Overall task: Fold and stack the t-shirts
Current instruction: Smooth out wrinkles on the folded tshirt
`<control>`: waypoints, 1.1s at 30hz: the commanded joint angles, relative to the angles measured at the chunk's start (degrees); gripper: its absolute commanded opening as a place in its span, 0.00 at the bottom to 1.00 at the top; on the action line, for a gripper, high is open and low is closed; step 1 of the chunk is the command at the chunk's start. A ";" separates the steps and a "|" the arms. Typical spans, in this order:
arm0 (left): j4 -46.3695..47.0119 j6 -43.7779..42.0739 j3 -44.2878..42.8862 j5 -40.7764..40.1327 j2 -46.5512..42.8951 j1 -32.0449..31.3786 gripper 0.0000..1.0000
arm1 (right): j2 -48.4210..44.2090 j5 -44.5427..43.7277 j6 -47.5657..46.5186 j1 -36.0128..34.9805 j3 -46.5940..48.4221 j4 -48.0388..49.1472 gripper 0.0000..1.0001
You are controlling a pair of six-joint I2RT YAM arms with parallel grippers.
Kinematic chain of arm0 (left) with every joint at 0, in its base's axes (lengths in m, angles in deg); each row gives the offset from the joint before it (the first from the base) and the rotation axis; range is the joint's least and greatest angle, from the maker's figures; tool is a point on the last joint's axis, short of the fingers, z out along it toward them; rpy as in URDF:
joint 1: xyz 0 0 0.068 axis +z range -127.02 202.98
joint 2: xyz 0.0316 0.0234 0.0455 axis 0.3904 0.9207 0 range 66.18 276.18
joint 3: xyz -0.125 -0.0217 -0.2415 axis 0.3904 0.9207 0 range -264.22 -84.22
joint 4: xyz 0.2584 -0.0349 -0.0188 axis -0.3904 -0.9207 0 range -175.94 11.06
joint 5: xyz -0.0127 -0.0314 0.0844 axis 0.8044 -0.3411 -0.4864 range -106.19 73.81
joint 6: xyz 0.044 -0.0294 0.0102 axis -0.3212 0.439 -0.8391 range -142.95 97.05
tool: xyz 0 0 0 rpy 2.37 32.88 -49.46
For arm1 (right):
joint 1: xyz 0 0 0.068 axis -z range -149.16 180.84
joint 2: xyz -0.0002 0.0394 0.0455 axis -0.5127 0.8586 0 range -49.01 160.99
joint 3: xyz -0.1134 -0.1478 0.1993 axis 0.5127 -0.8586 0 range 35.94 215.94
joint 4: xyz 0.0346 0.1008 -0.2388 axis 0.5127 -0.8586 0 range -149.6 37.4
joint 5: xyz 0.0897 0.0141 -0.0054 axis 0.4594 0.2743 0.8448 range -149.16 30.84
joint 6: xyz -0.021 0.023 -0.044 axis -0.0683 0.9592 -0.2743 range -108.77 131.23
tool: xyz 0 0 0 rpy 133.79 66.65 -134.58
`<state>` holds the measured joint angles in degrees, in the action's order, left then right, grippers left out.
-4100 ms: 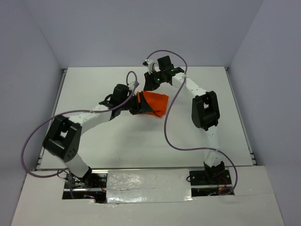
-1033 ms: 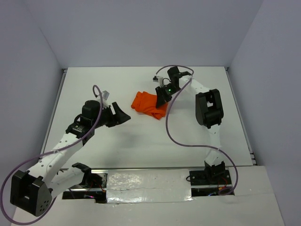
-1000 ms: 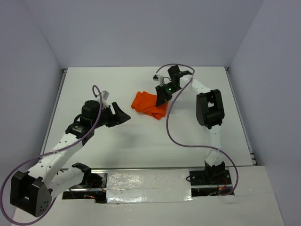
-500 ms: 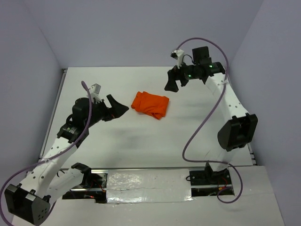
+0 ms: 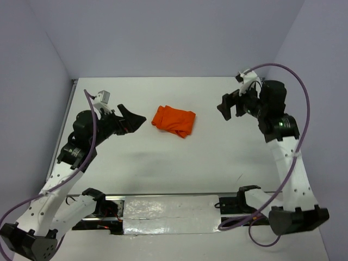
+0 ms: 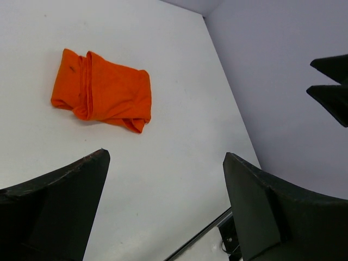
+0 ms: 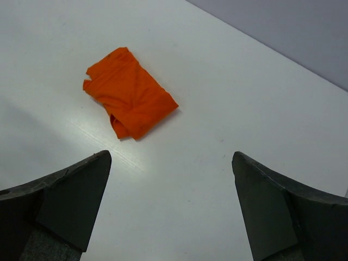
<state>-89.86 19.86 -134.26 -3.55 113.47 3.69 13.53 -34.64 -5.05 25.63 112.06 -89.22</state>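
One bright orange soft fabric t-shirt (image 5: 174,120) lies folded between the left gripper (image 5: 138,120) and right gripper (image 5: 225,106), well apart from each. Both stand wide and empty, seemingly because folding is finished.

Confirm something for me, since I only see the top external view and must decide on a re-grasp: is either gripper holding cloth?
Observer: No. The left wrist view shows the left gripper open, with only bare table in its gap; the t-shirt lies beyond it, untouched.
Operator: And the right?
Observer: Its wrist view shows the right gripper open too, nothing in its gap.
Operator: Is the fold tidy?
Observer: Not quite: the right wrist view shows a loose layer doubled under at the t-shirt's near corner.
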 commanded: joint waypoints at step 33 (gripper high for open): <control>2.13 0.26 -0.06 3.26 -2.64 0.30 1.00 | -15.70 -10.27 12.58 0.20 -15.30 7.88 0.99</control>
<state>-90.12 19.44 -134.42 -1.25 111.68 3.71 -1.31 -43.71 7.02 25.63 97.26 -84.33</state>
